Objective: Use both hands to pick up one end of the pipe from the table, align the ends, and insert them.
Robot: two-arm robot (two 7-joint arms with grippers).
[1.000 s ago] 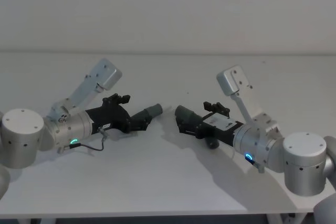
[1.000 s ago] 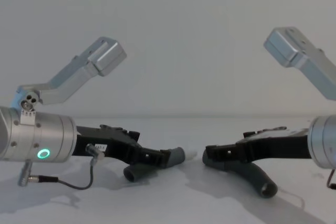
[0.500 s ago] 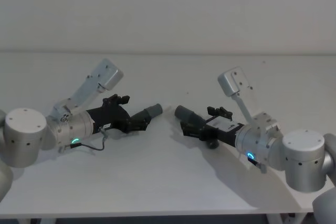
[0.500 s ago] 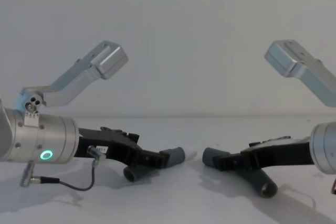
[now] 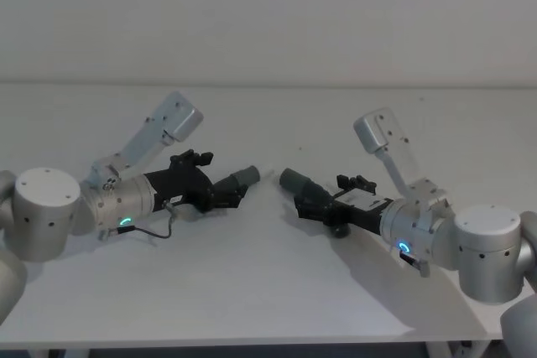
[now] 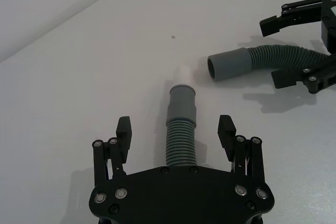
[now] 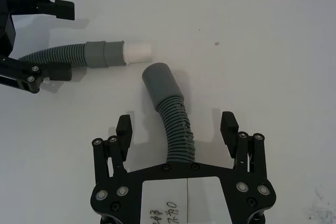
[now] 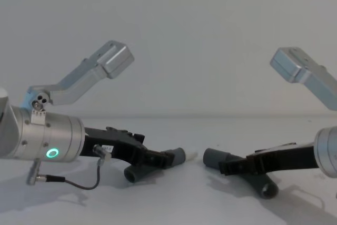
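Left gripper (image 6: 175, 127), low over the left half of the table (image 5: 268, 291), stood wide open. Its two fingers (image 6: 227, 129) flanked the ribbed body of the spigot piece (image 6: 181, 142), with a clear gap on each side and no contact with it. Behind the gripper, the silver wrist (image 8: 31, 138) carried a glowing green ring (image 8: 52, 153).

Right gripper (image 7: 176, 123), low over the right half of the table, was likewise spread wide. The curved socket piece (image 7: 173, 109) passed between its fingers without touching either.

Both hose pieces lay on the white surface near its middle. The spigot piece ended in a smooth grey spigot cuff (image 6: 182, 100), from which a short white spigot (image 6: 184, 73) projected toward the right. The socket piece ended in a plain open socket cuff (image 7: 159, 81), turned toward the left.

The two cuffed ends faced each other roughly, close together but apart, at a slight angle and not in line. The uncuffed dark ends pointed back under the grippers.
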